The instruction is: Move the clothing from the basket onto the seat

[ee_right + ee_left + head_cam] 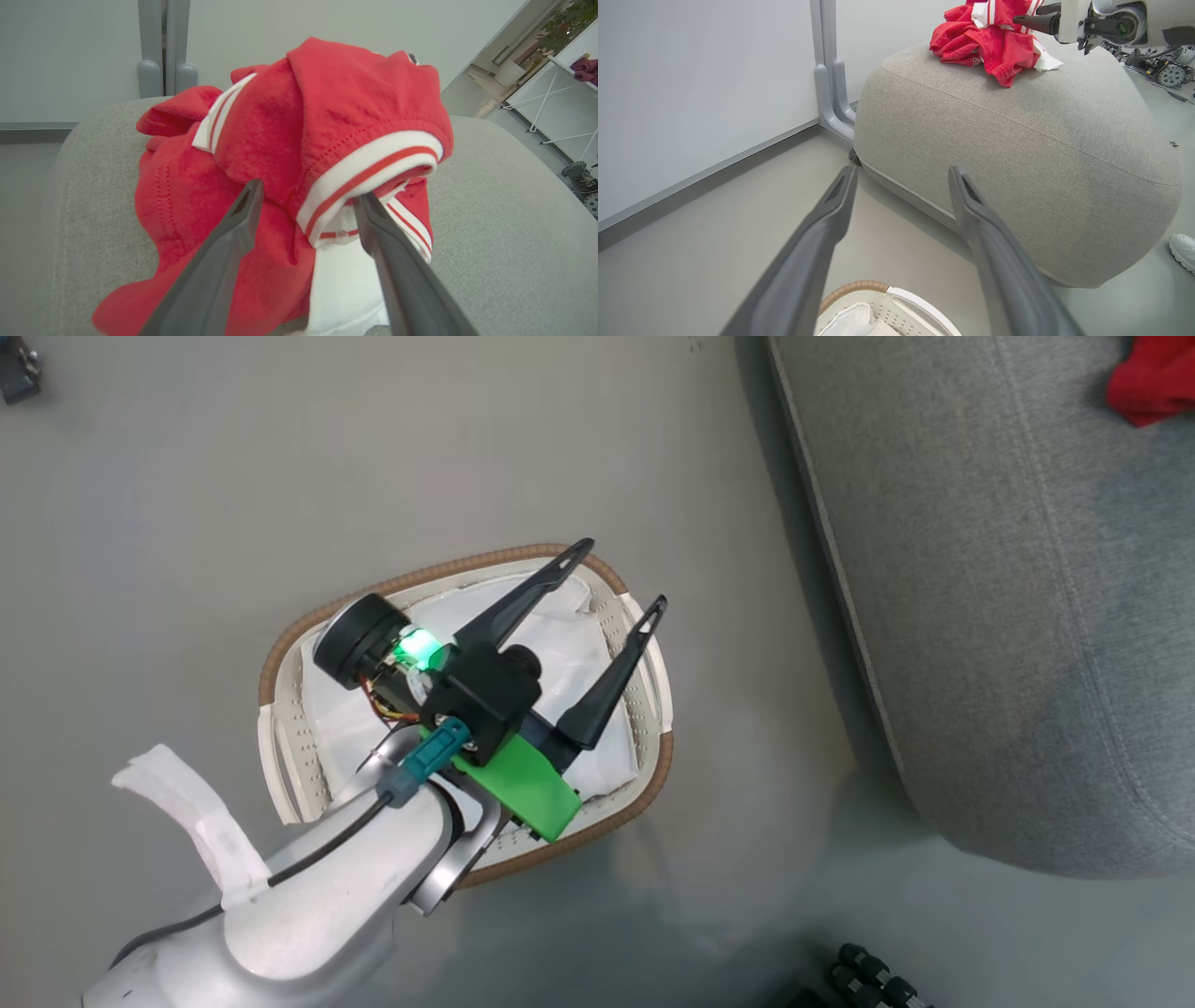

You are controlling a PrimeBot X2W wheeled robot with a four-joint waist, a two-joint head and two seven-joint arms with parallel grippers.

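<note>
The left gripper [625,573] hovers above the basket [280,658], with its fingers apart and nothing between them. The basket stands on the floor to the left of the seat [1008,616] and holds a white sheet [560,649]. The clothing [327,107] lies heaped on the far part of the seat. The right gripper [308,191] is at the heap, fingers apart, with its tips by the striped hem.

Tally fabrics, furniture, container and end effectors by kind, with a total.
Grey fabric-upholstered seat cushion: 1
White perforated plastic basket, brown woven rim: 1
Red clothing heap, white striped trim: 1
Plain white sheet: 1
Dark two-fingered left end effector and right end effector: 2
Total: 6
</note>
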